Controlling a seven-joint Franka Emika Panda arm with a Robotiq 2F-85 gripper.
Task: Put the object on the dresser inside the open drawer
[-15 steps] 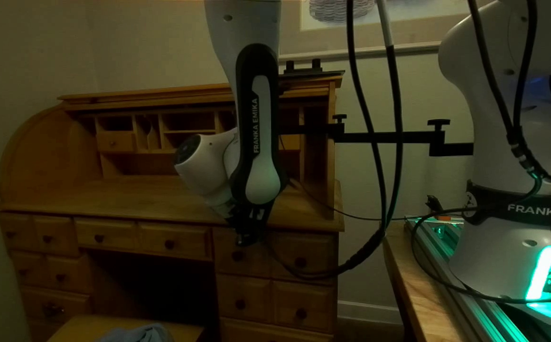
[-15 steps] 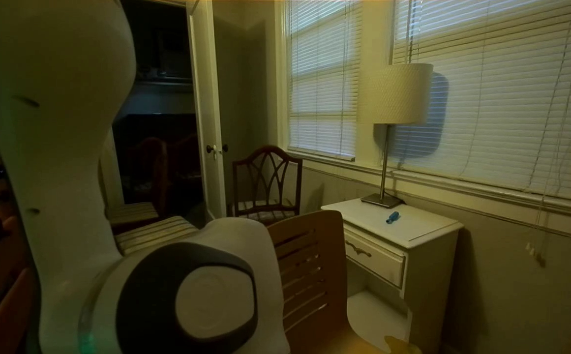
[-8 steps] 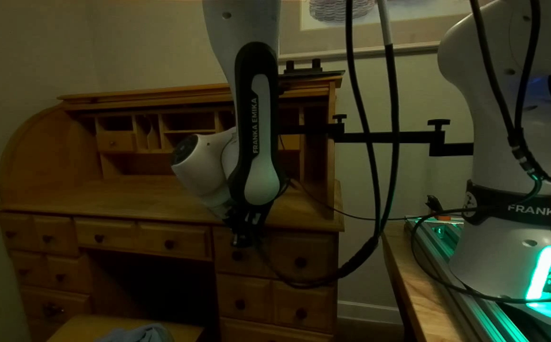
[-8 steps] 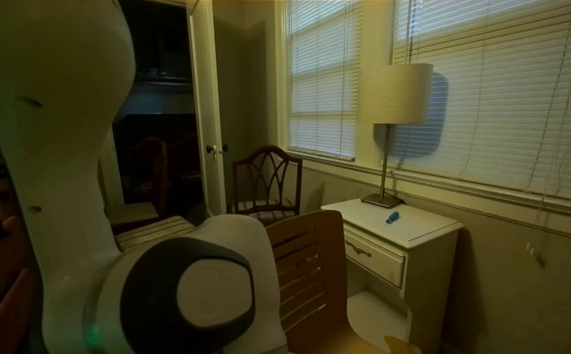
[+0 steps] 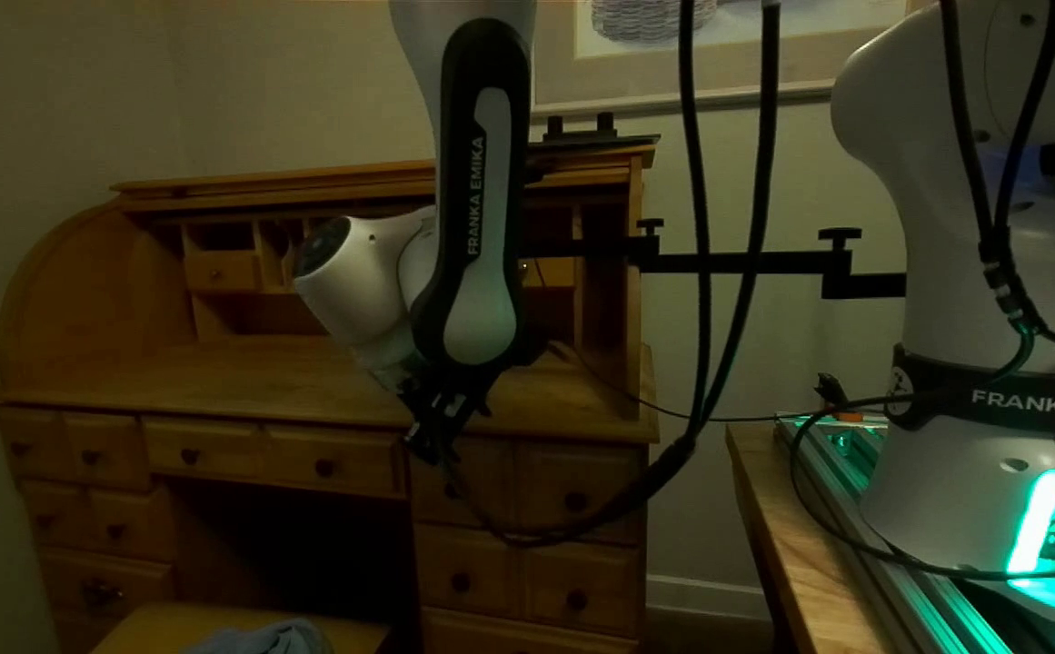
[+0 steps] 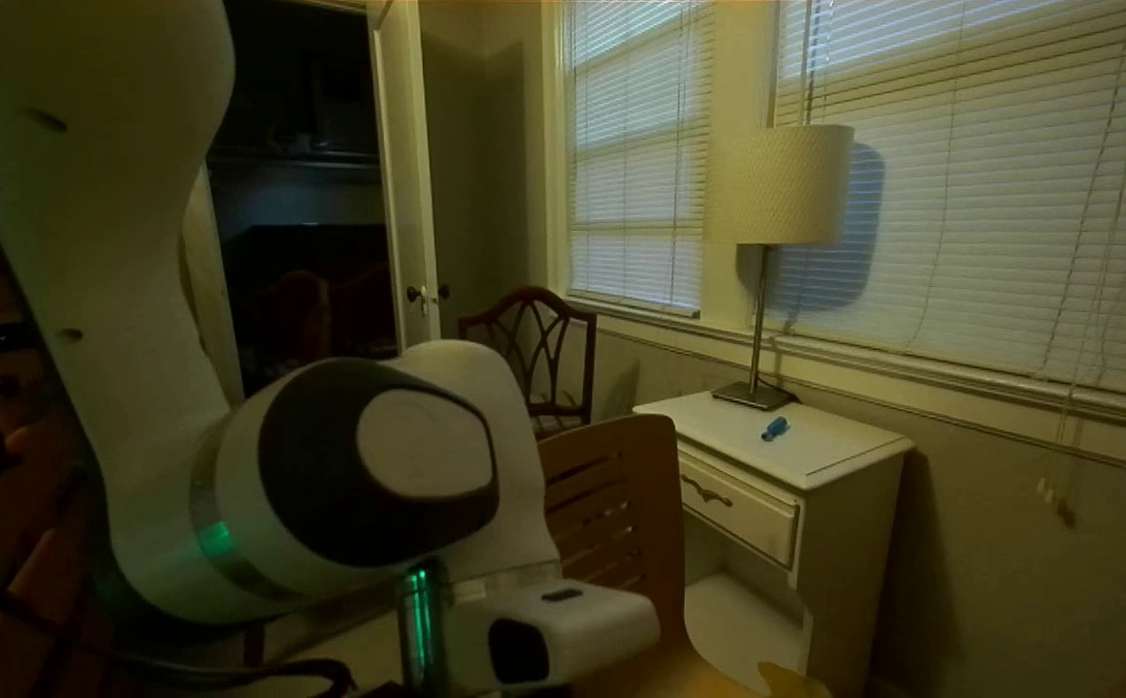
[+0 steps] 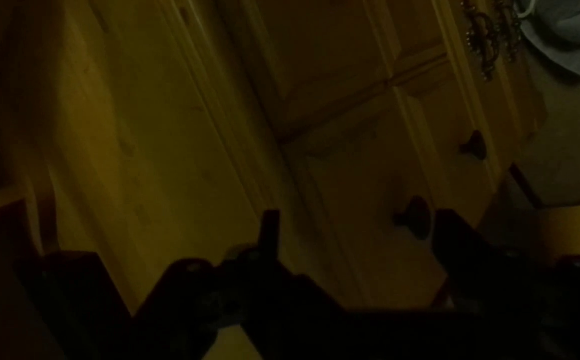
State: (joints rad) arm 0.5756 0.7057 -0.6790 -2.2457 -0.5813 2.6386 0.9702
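Note:
The dresser [image 5: 209, 372] is a honey-brown roll-top desk, seen in an exterior view and, dimly, in the wrist view. Its top right-column drawer [image 5: 568, 468] has a panelled front; no gap or inside of an open drawer shows. My gripper [image 5: 425, 445] hangs just in front of the desktop's edge, tilted downward. In the dark wrist view the gripper [image 7: 357, 222] is open, its fingers wide apart with nothing held. Behind that gap lies a drawer front [image 7: 364, 200]; its round knob [image 7: 416, 217] appears close to the right finger. The object is hidden or out of view.
A cable [image 5: 618, 509] loops below the arm. A black bar [image 5: 745, 263] spans between desk and robot base. In front of the kneehole is a seat with grey-blue cloth [image 5: 263, 636]. A wooden chair [image 6: 611, 475] and a white side table [image 6: 766, 436] stand beyond the arm.
The arm has risen and shifted left in an exterior view, carrying the gripper up and left with more tilt. Elsewhere the forearm has lifted and the wrist has come into sight.

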